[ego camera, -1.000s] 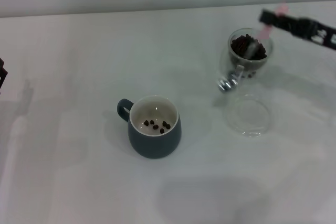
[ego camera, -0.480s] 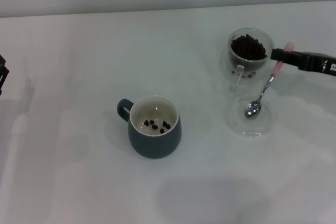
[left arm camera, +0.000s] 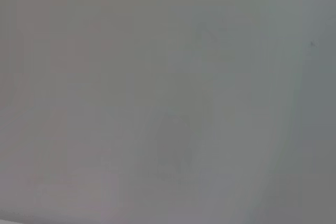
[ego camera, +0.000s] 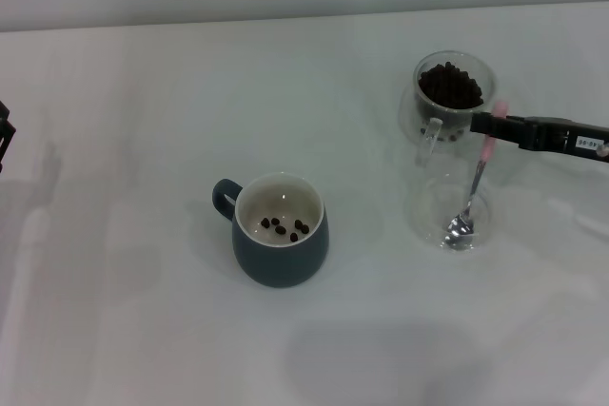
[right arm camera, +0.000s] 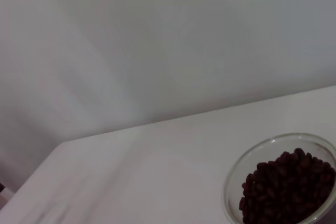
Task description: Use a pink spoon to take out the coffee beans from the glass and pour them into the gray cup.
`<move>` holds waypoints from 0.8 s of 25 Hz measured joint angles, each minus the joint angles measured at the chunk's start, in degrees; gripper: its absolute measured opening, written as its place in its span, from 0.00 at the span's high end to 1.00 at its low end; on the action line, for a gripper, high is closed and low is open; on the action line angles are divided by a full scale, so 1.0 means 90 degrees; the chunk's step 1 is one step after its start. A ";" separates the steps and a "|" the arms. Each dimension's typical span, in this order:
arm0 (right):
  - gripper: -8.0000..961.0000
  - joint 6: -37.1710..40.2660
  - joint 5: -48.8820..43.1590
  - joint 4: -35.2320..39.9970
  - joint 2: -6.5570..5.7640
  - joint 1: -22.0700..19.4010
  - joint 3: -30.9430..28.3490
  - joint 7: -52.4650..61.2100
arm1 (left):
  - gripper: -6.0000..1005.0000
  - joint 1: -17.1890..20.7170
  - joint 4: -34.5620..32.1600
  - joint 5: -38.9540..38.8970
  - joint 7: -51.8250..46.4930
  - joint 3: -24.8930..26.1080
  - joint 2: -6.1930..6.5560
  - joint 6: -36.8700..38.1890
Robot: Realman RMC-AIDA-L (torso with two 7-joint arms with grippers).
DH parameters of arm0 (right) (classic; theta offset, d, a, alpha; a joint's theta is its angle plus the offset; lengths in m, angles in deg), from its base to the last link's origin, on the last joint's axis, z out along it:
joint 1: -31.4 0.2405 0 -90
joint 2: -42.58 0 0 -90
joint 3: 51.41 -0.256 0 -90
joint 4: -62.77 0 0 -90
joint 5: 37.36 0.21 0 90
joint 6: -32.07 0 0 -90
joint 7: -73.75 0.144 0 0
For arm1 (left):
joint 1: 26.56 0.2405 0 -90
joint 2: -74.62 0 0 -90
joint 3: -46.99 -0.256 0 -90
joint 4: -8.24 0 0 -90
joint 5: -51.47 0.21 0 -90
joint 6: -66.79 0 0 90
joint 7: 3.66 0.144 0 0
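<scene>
Pale pink and shiny metal mark the small teaspoon [ego camera: 473,189], the pink spoon of the task, which hangs nearly upright from the right claw [ego camera: 487,126]. The claw is clamped on the top of the pink handle, and the spoon's metal bowl touches or sits just above a flat, shallow clear glass dish [ego camera: 449,214] on the white worktop [ego camera: 143,92]. The spoon bowl looks empty, though it is too small to be sure.

Just behind the dish stands the clear double-walled glass mug [ego camera: 453,94], heaped with small dark brown coffee beans [ego camera: 450,84]. The right wrist view shows the same mug rim and beans [right arm camera: 286,187] from close by. Well apart, toward the robot's left and nearer to it, sits the squat dark blue-gray cup [ego camera: 277,231] with a cream interior; a few beans [ego camera: 284,226] lie on its bottom.

The left claw [ego camera: 4,132] shows only as a dark edge at the far side of the head view, parked; whether it is apart or together cannot be told. Its wrist view shows blank pale surface.

The step in hand appears to be setting the spoon down on the dish. To do this well, the claw should keep a firm hold on the slim handle, move slowly and vertically near the dish so the bowl does not skid on the glass, and stay clear of the mug's handle [ego camera: 427,143] just beside it.
</scene>
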 joint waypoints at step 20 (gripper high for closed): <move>0.30 -0.0189 0.0088 0.0576 0.0483 -0.0448 -0.2245 -0.0922 | 0.20 0.0033 0.0001 -0.0002 0.0000 0.0000 -0.0008 -0.0019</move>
